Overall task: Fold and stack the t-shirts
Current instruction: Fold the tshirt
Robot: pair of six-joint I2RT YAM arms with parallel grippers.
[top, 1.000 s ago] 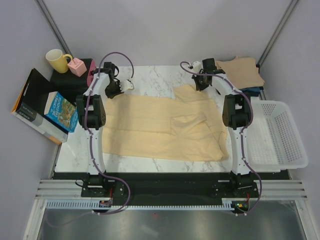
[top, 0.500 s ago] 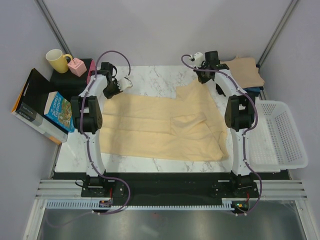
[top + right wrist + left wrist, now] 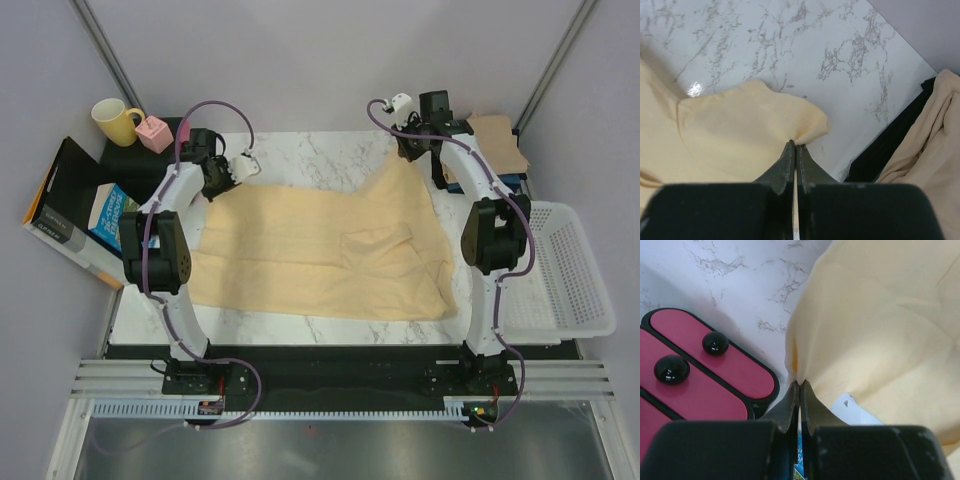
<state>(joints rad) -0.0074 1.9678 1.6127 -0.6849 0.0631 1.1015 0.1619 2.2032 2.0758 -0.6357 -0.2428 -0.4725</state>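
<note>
Overhead, the pale yellow t-shirt [image 3: 320, 250] lies spread over the middle of the marble table [image 3: 300, 150]. It is mostly flat, with one folded flap creasing right of centre. Its two far corners are drawn up toward the top of the frame, one at each arm.

Left gripper [image 3: 799, 385]: the jaws are pressed together on a pinch of the yellow shirt's edge. The cloth fans out from the tips toward the upper right of the wrist view. A red panel with black knobs [image 3: 715, 375] sits at lower left of that view, just beside the tips. Whether it touches the cloth cannot be told.

Right gripper [image 3: 795, 146]: the jaws are clamped on a small puckered corner of the same shirt, over bare marble. At the right edge of that wrist view a tan-beige t-shirt [image 3: 935, 130] lies crumpled. Black fabric [image 3: 885, 150] shows under it at the table's edge. Both are apart from the yellow corner.

Surroundings, overhead view:
- A white mesh basket [image 3: 570, 270] sits along the right side, on the table.
- A yellow mug [image 3: 115, 120] is at upper left, with a pink block [image 3: 153, 133] just beside it.
- Below them an illustrated box [image 3: 108, 215] leans against a black-and-orange box [image 3: 55, 205].
</note>
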